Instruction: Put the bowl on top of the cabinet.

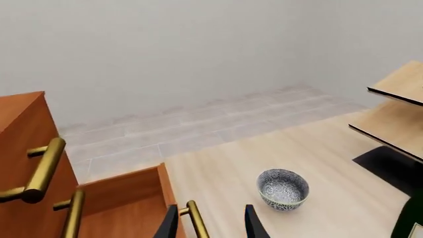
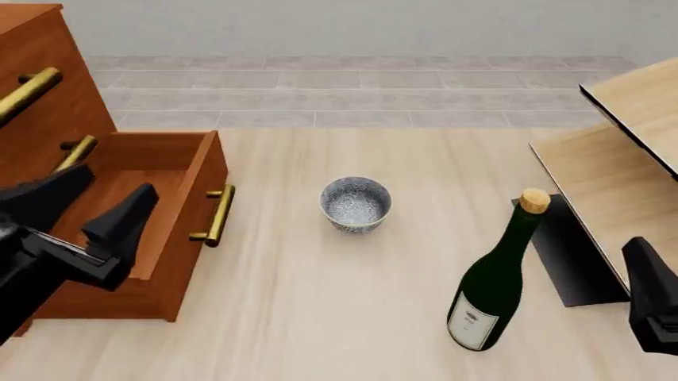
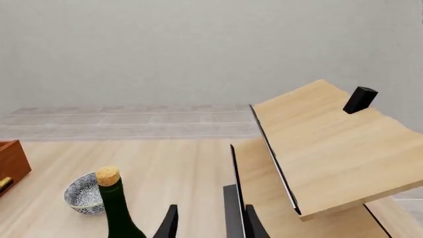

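Bowl [image 2: 356, 204] sits upright on the table [image 2: 317, 317], roughly mid-scene in front view, nothing touching it, nothing in it. Blue-grey floral pattern, pale rim. To its left is the cabinet [image 2: 48, 103], reddish-brown, brass bar handles; one drawer [image 2: 170, 222] is pulled out, its front w/ handle [image 2: 215, 215] near the bowl but apart. Only a sliver of cabinet top shows at the frame's upper left corner. To the bowl's right and nearer you stands a dark green bottle [image 2: 493, 286] w/ cork, leaning in the render, clear of the bowl. Past that, far right, pale wood shelf unit [image 2: 625, 167] on a black support. Your left gripper [image 2: 79, 222] hovers over the open drawer, fingers spread w/ a wide gap, holding nothing; left wrist view shows the bowl ahead of the fingertips [image 1: 253, 225], not between them. Your right gripper [image 3: 210, 223] is low at the right edge by the shelf support; fingers apart in right wrist view, empty, bottle and bowl off to one side.
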Available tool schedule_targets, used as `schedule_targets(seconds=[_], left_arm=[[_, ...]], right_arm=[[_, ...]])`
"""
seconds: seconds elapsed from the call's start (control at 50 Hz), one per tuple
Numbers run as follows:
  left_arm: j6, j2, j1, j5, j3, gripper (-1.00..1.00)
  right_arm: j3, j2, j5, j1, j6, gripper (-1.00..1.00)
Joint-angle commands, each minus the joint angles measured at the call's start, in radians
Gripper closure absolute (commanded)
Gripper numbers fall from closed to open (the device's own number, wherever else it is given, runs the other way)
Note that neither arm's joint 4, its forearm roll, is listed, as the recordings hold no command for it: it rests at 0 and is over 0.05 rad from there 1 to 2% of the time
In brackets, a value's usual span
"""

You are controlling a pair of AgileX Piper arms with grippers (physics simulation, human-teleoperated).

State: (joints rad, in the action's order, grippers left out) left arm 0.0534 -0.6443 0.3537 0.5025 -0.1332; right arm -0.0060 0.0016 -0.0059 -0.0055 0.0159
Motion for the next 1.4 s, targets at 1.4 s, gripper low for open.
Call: schedule_targets(seconds=[1.4], left_arm=[[-0.102, -0.872, 0.101, -0.426, -0.848, -1.0]], right_arm=[[-0.003, 0.0, -0.004, -0.004, 0.011, -1.0]])
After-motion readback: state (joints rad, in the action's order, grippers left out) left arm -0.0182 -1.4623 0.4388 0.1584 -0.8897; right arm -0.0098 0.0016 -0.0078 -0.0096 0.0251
